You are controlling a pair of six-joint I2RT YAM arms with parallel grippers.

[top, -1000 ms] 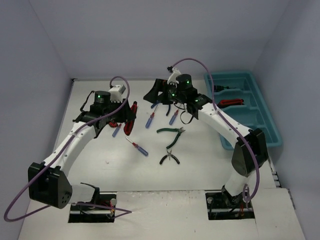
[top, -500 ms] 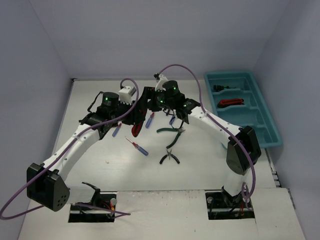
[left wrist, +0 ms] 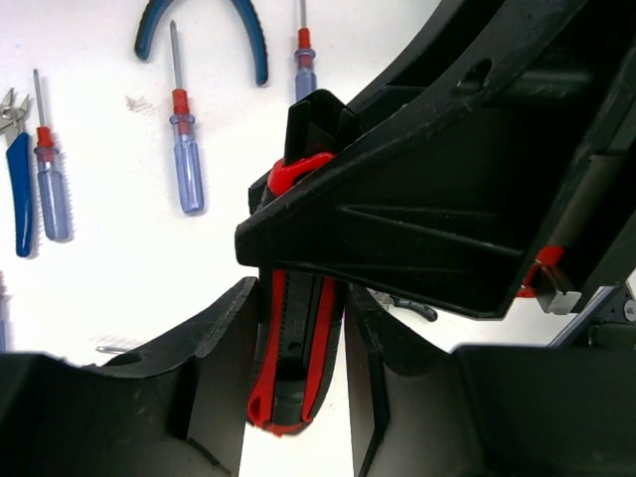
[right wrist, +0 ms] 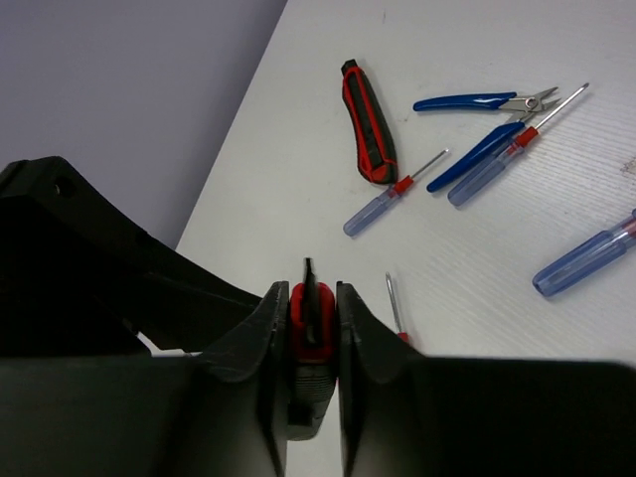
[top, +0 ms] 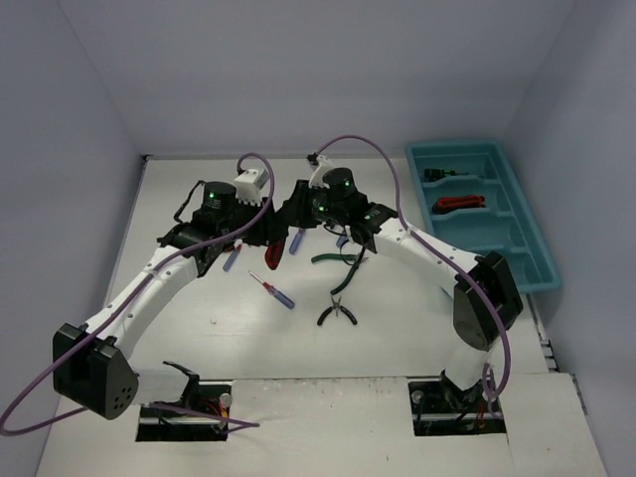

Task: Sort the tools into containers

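Observation:
A red-black utility knife [top: 271, 254] hangs above the table's middle, gripped at both ends. My left gripper [top: 262, 240] is shut on its body; in the left wrist view the knife [left wrist: 296, 348] sits between the fingers [left wrist: 221, 338]. My right gripper [top: 295, 221] is shut on the knife's other end [right wrist: 312, 316], pressed between both pads. The teal tray [top: 525, 248] at the far right holds another red knife [top: 459, 204] and a dark tool [top: 441, 176]. Tools on the table include green pliers [top: 340, 259], black pliers [top: 338, 314] and a red-blue screwdriver [top: 274, 290].
The right wrist view shows a second utility knife [right wrist: 369, 124], blue pliers [right wrist: 485, 102] and several blue-handled screwdrivers [right wrist: 386, 208] on the white table. The left wrist view shows blue pliers [left wrist: 204, 30] and screwdrivers [left wrist: 186, 159]. Purple cables arch over both arms.
The right arm swung left to meet the left gripper and shut on the knife's free end. The left arm carried the knife a little to the right.

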